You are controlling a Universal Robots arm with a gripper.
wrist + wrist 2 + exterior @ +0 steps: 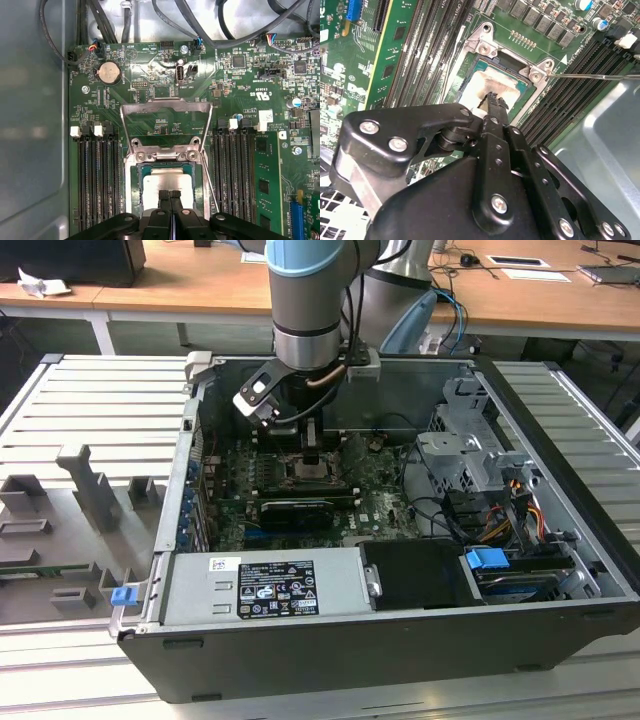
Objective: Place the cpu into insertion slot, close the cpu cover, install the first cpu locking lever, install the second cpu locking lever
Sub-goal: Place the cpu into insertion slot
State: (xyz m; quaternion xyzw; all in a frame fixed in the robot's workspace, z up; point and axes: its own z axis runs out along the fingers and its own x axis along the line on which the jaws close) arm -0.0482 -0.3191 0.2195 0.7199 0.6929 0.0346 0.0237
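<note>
Two fingertips (pixel 164 195) of the end effector (pixel 170 194) sit pressed together, narrow, with nothing between them. They hang right over the cpu (pixel 167 177); whether they touch it I cannot tell. The cpu lies flat in the slot (pixel 134 180) on the green board (pixel 150 65). The cover (pixel 165 104) stands swung back on its hinge, clear of the slot. In the exterior view the arm (pixel 310 300) reaches down into the open case (pixel 300 660).
</note>
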